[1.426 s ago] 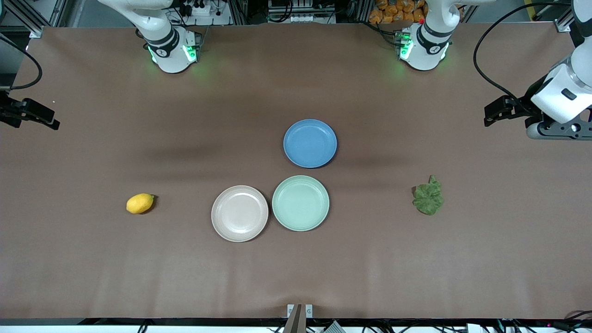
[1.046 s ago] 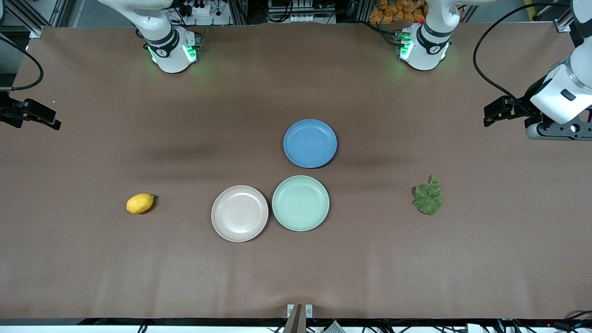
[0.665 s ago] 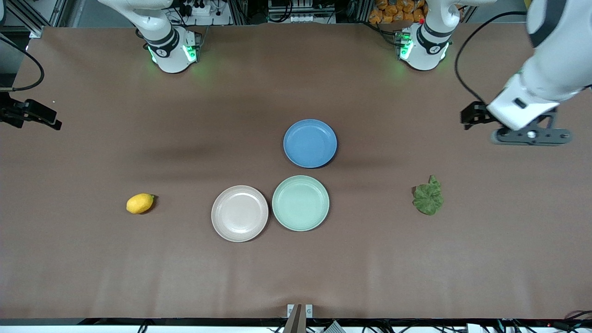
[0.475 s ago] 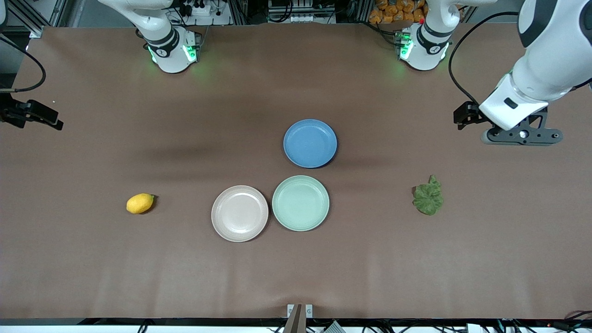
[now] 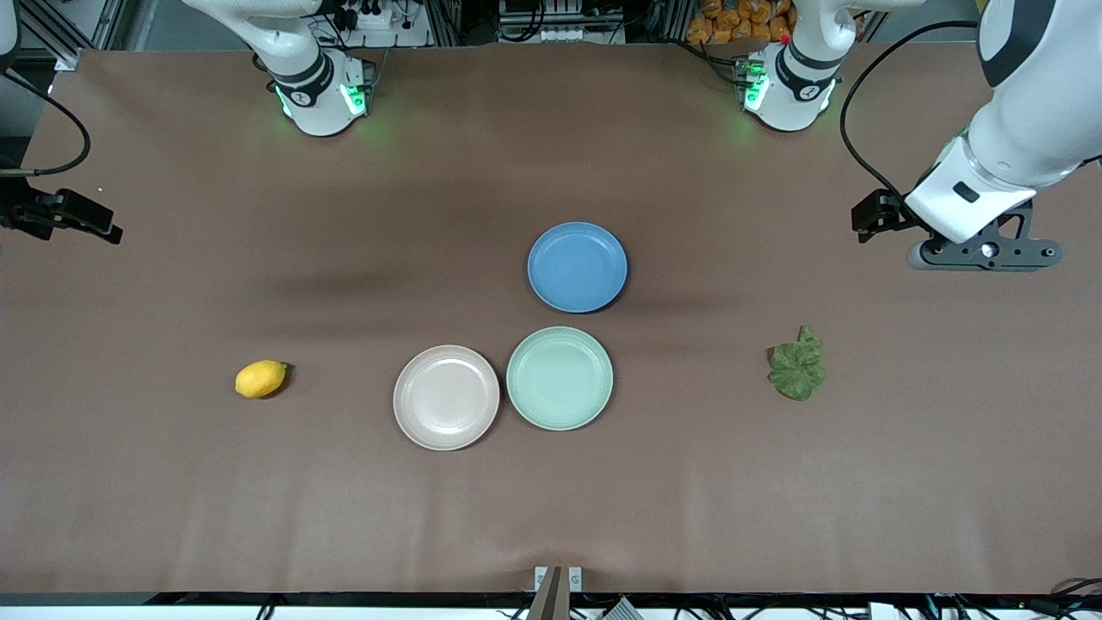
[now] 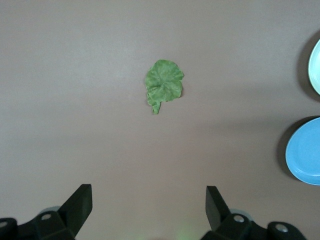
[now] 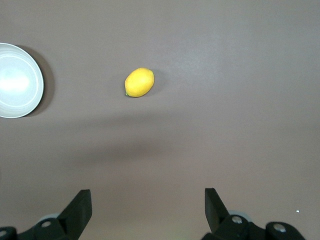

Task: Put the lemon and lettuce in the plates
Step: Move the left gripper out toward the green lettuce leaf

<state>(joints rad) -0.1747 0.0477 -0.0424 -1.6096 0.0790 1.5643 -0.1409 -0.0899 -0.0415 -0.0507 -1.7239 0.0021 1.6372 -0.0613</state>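
The left gripper (image 6: 147, 207) hangs wide open over bare table at its arm's end, the limp, light lettuce (image 5: 797, 366) lying nearer the front camera; a pinch at the bunched middle looks best. The right gripper (image 7: 147, 207), equally spread, hangs at its own end over bare table, the firm, rollable lemon (image 5: 260, 379) lying nearer the front camera, best taken across its narrow waist, with the beige-pink plate (image 5: 446, 397) and mint green plate (image 5: 560, 378) empty between.

A round blue plate (image 5: 577, 267) is seen lying empty on the brown counter (image 5: 551, 499), near its middle. A small metal bracket (image 5: 557, 579) is fixed at the counter edge nearest the front camera. Orange items (image 5: 736, 19) are stacked off the counter, by the left arm's base.
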